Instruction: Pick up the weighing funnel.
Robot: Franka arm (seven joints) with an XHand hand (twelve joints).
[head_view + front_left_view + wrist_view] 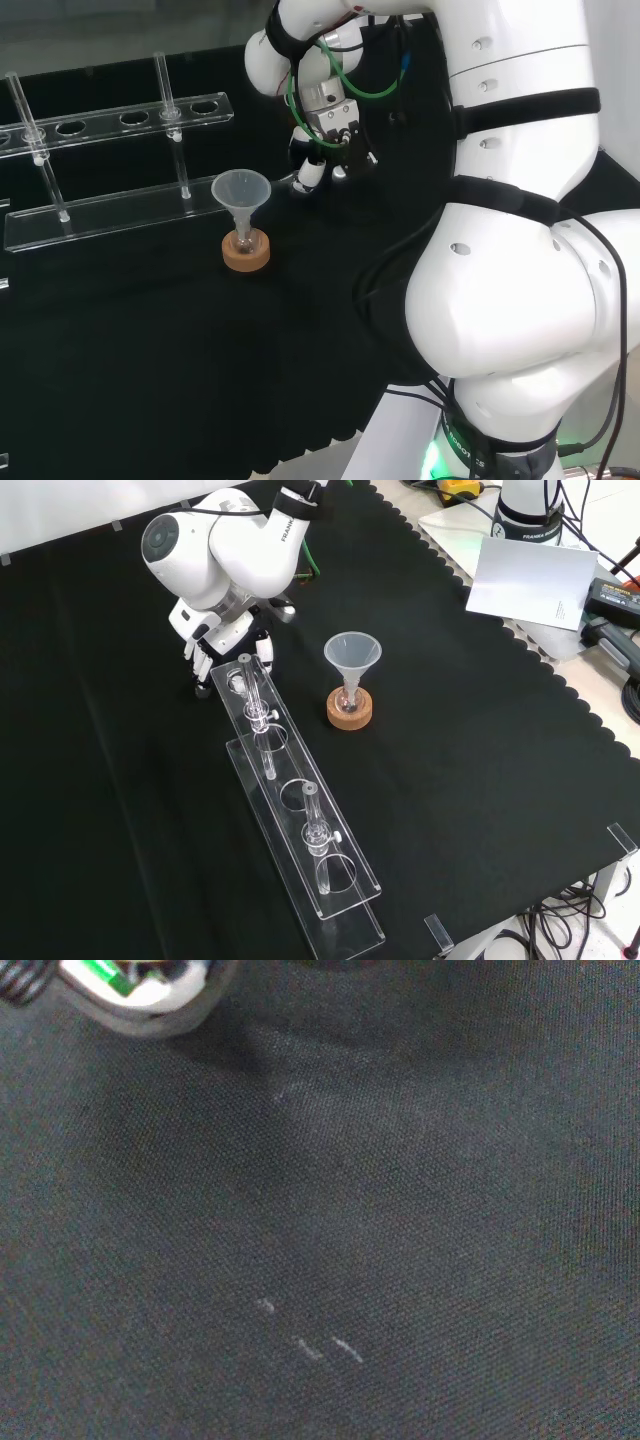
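squinting at the wrist view: faint clear glints [305, 1345] on woven black cloth [450, 1210], can't tell if that's the weighing funnel. hand [205, 640] low by the clear rack [352, 932] end, in front view tips part hidden behind it, fingers near-straight and spread, pointing down at cloth. can't tell if they touch anything.

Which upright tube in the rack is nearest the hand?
The front view's upper tube, beside the hand; the other stands lower down the rack.

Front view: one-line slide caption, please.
Black and white hand low over black cloth beside clear plastic tube rack; clear cone-shaped funnel upright above cork ring.
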